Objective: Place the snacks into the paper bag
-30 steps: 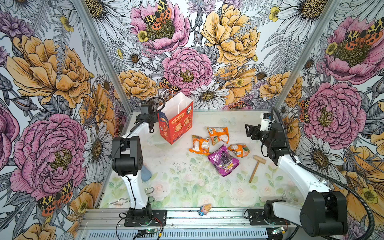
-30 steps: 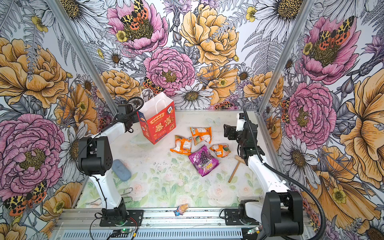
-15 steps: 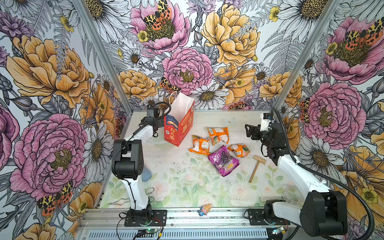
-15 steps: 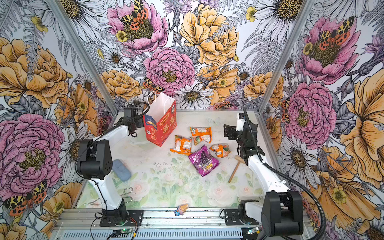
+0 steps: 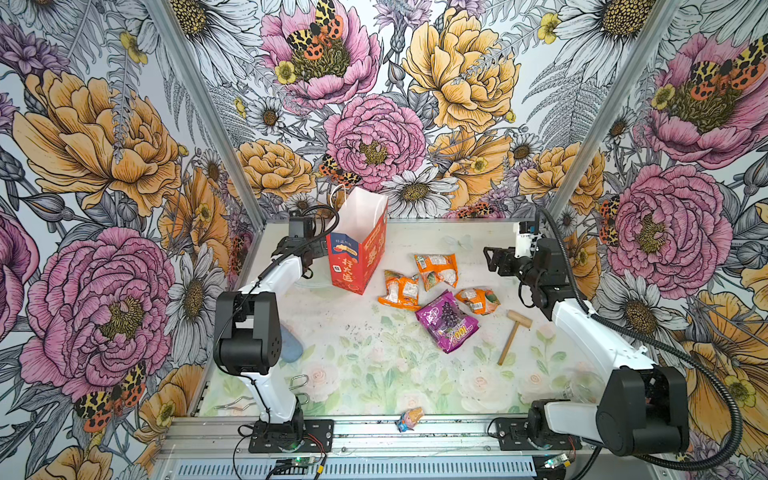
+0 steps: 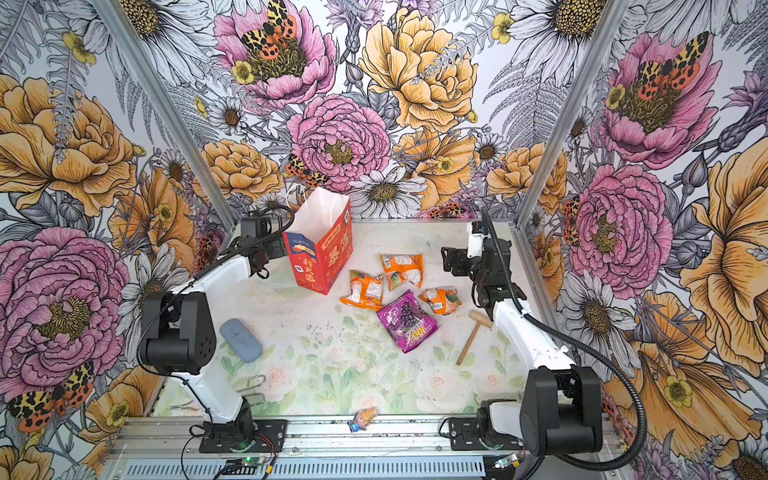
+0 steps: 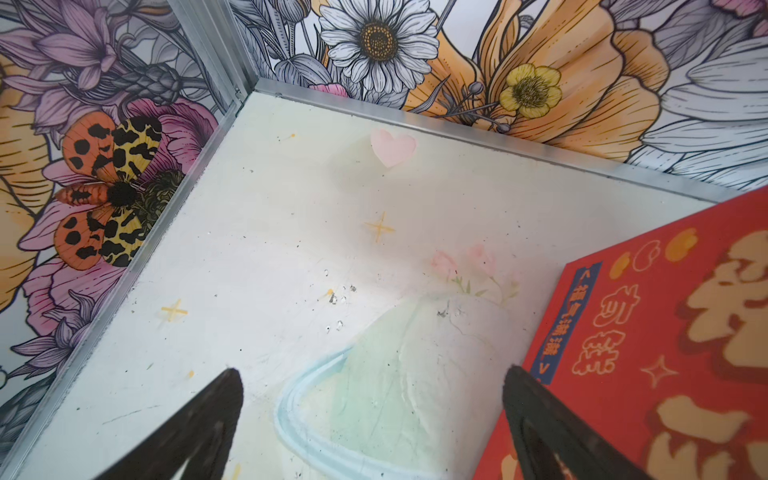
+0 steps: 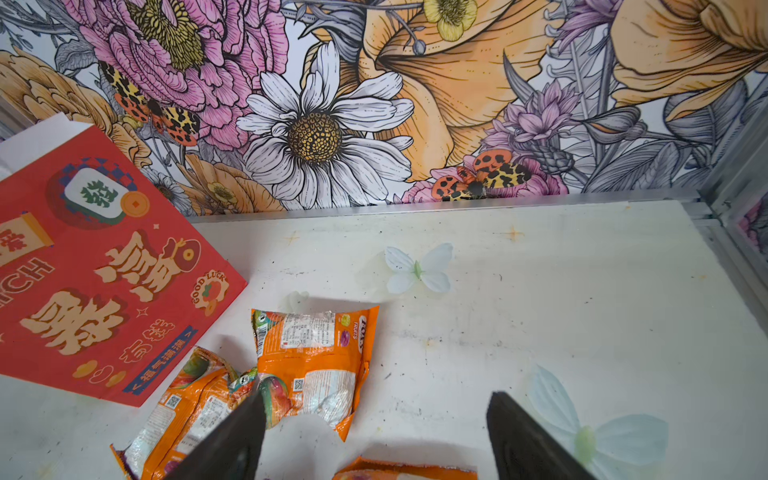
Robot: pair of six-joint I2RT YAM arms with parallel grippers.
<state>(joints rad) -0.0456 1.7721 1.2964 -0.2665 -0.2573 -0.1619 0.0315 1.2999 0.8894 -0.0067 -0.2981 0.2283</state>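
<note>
Both top views: paper bag [image 5: 357,253] just beside wide-open, empty left pincer [image 5: 314,254]; snacks [image 5: 438,270] lying near open, empty right pincer [image 5: 489,259].

The paper bag [image 5: 347,266] has swivelled — narrow side forward — left gripper [image 7: 372,372] following.

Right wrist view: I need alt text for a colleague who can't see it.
The right gripper, jaws open and empty, faces orange snack packets lying on the white table. The red paper bag stands beside them, before a floral wall.
</note>
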